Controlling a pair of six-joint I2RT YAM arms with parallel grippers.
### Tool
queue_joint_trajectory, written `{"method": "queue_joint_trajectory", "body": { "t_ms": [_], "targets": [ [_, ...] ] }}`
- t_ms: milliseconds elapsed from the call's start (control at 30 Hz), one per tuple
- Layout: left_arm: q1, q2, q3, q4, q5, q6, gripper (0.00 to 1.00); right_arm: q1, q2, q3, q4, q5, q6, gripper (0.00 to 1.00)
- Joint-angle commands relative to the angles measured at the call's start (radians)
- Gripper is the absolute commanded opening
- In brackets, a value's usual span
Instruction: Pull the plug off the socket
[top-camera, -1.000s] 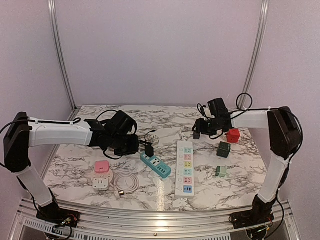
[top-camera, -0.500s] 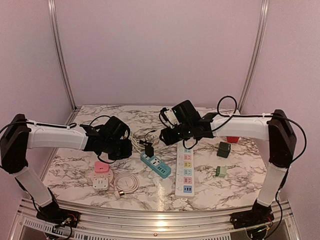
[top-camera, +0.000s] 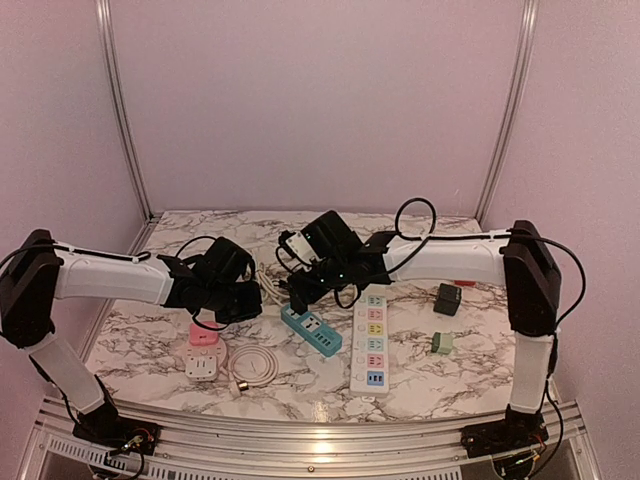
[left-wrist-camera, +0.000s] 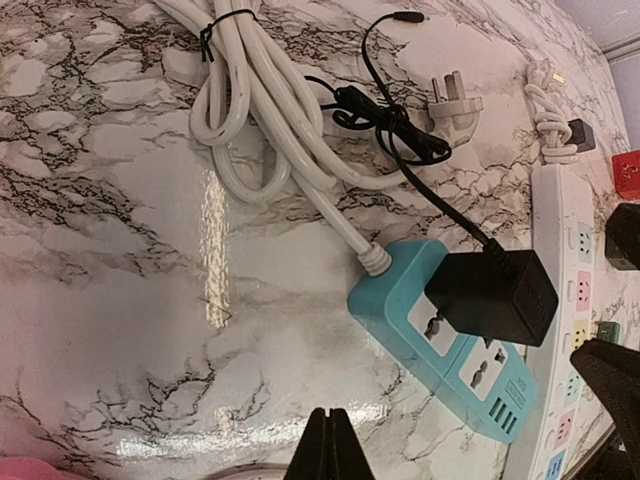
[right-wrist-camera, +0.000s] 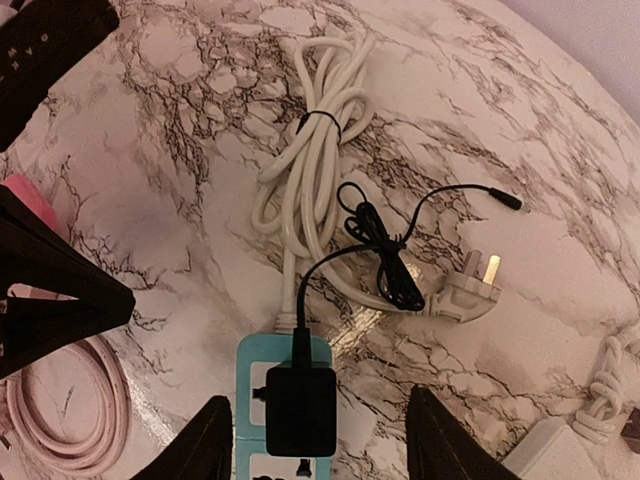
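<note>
The right gripper (right-wrist-camera: 318, 400) hangs over the work with its fingers (right-wrist-camera: 205, 445) spread wide. The black adapter plug (right-wrist-camera: 299, 410) sits squarely in the gap between them, touching neither. It is seated in the end socket of the teal power strip (right-wrist-camera: 252, 385), which lies flat directly under those fingers.

The left gripper (left-wrist-camera: 327, 440) has its fingers pressed together, holding nothing. Seen from its wrist, the strip and plug lie ahead of its tips and off to one side, well apart from them.

The plug looks like a hard plastic block: stiff, light and smooth-sided, probably held only by pin friction. The best hold is likely across its two flat side faces, low on the body, so the pads bear on a broad surface and do not slide off the top edge. The strip also looks light and is not pinned down, so it may lift with the plug unless something holds it. A straight pull along the pins should free it more cleanly than a rocking one.

Just past the fingers, the thin black lead (right-wrist-camera: 385, 255) leaves the plug's far face and bunches into a loose knot. It is soft and poor to pull by. Beyond that lie a tied coil of white cord (right-wrist-camera: 310, 170) and a white three-pin plug (right-wrist-camera: 468, 292).
</note>
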Motion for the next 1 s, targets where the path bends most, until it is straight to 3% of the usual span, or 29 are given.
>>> {"method": "queue_joint_trajectory", "body": {
  "t_ms": [0, 567, 733, 867, 967],
  "targets": [
    [0.008, -0.036, -0.022, 0.025, 0.011, -0.008, 0.0, 0.012, 0.038, 0.048, -0.054, 0.018, -0.021, 0.56],
    [0.009, 0.007, -0.016, 0.084, 0.054, -0.022, 0.0, 0.013, 0.108, 0.07, -0.063, 0.01, -0.012, 0.46],
    [0.009, 0.027, -0.012, 0.109, 0.093, -0.029, 0.0, 0.013, 0.121, 0.075, -0.055, 0.013, 0.002, 0.34],
    [0.008, 0.049, -0.006, 0.126, 0.113, -0.031, 0.0, 0.013, 0.126, 0.087, -0.059, 0.023, 0.028, 0.16],
    [0.007, 0.064, 0.003, 0.154, 0.126, -0.031, 0.0, 0.013, 0.121, 0.092, -0.057, 0.032, 0.063, 0.1]
  ]
}}
